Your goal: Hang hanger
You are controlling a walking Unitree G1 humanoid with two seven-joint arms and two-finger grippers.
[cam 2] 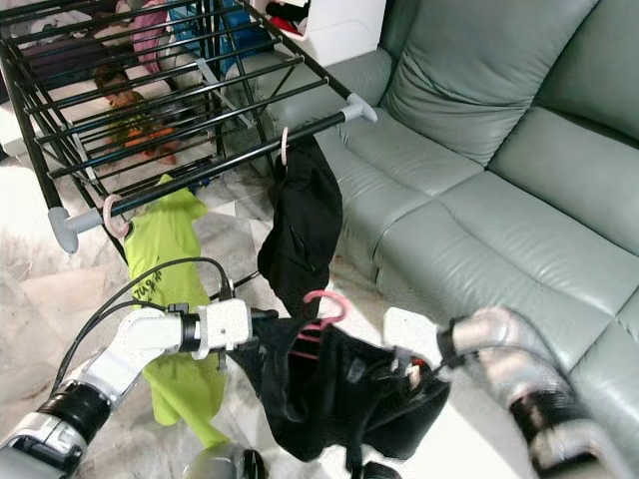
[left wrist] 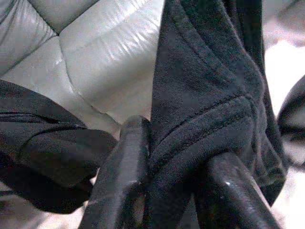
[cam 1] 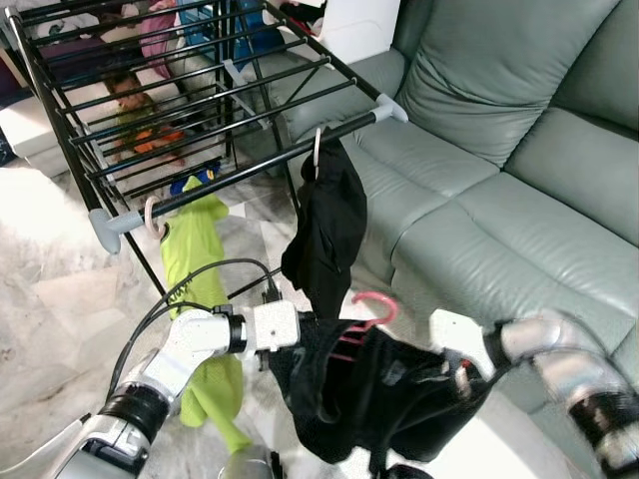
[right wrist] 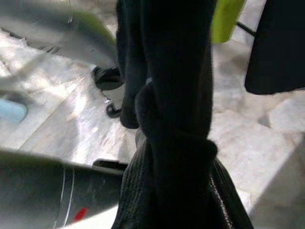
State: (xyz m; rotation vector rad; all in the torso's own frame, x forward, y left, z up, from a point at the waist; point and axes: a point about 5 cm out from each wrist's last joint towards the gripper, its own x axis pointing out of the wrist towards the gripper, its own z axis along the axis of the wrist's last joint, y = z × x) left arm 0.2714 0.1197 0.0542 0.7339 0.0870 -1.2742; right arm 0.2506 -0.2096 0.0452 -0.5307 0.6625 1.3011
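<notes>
A black garment [cam 1: 384, 399] on a pink hanger [cam 1: 376, 304] hangs bunched between my two grippers, low in front of the drying rack [cam 1: 150, 100]. My left gripper [left wrist: 176, 181] is shut on a fold of this cloth, which is pinched between its black fingers [left wrist: 124, 162]. It sits at the garment's left edge [cam 1: 285, 339]. My right gripper [cam 1: 461, 384] holds the garment's right side, its fingers buried in cloth [right wrist: 171, 143]. The rack's front rail [cam 1: 250, 170] carries a lime-green garment [cam 1: 200, 249] and another black garment [cam 1: 324, 230], each on its own hanger.
A grey-green leather sofa [cam 1: 499, 200] runs along the right, close to the rack's end. Clothes lie under the rack at the back [cam 1: 150, 130]. The floor [cam 1: 60, 299] is pale marble. A black cable [cam 1: 190, 284] loops from my left arm.
</notes>
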